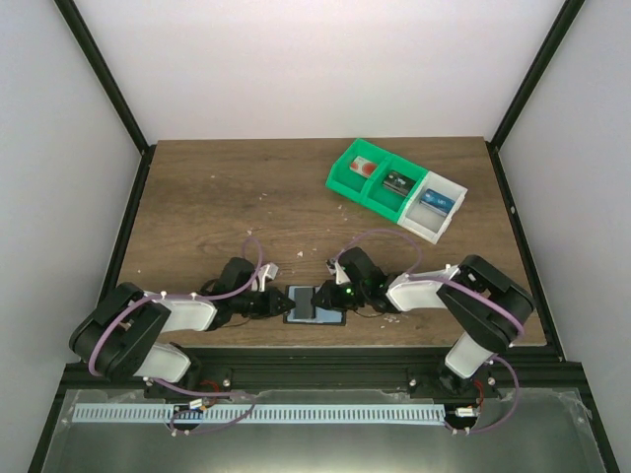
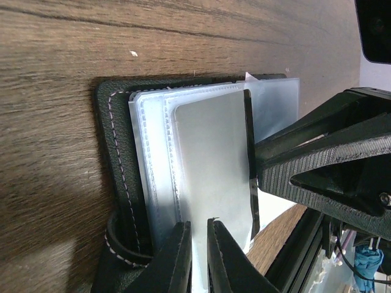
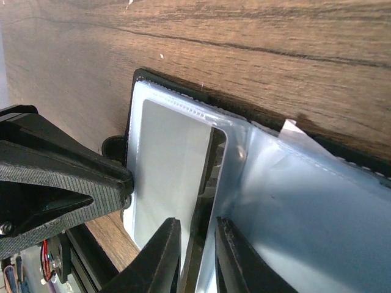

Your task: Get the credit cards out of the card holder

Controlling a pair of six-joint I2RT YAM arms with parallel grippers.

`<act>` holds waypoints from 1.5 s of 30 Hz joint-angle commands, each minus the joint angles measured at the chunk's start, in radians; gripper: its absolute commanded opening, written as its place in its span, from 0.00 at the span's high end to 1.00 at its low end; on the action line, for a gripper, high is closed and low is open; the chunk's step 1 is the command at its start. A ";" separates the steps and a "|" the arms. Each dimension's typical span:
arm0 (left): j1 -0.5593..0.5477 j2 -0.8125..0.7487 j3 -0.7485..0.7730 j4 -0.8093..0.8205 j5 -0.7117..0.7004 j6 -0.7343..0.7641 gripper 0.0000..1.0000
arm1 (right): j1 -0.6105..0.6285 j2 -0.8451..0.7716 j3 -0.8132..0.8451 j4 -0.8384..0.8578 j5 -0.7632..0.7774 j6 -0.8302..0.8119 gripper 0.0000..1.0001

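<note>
The card holder [image 1: 314,305] lies open near the table's front edge, between my two grippers. In the left wrist view its black stitched edge [image 2: 116,152] frames clear sleeves with a pale grey credit card [image 2: 211,159] in the top one. My left gripper [image 2: 200,223] is nearly closed, with that card's near edge between its fingertips. From the other side, my right gripper [image 3: 198,223] is partly open over the card's dark-striped edge. The left gripper [image 1: 280,304] and the right gripper [image 1: 335,296] almost meet over the holder.
A green-and-white row of bins [image 1: 394,187] stands at the back right, with cards lying in its compartments. Small crumbs dot the wooden table [image 1: 217,197]. The table's front edge and a black rail [image 1: 315,365] run just in front of the holder.
</note>
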 commanded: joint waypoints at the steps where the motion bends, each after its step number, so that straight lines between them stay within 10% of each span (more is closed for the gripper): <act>1: -0.004 0.012 -0.015 0.002 -0.009 -0.002 0.90 | 0.005 0.027 0.011 0.015 -0.005 0.010 0.82; 45: -0.004 0.071 -0.009 -0.035 -0.081 0.017 0.92 | -0.046 -0.015 -0.082 0.111 -0.046 0.047 0.99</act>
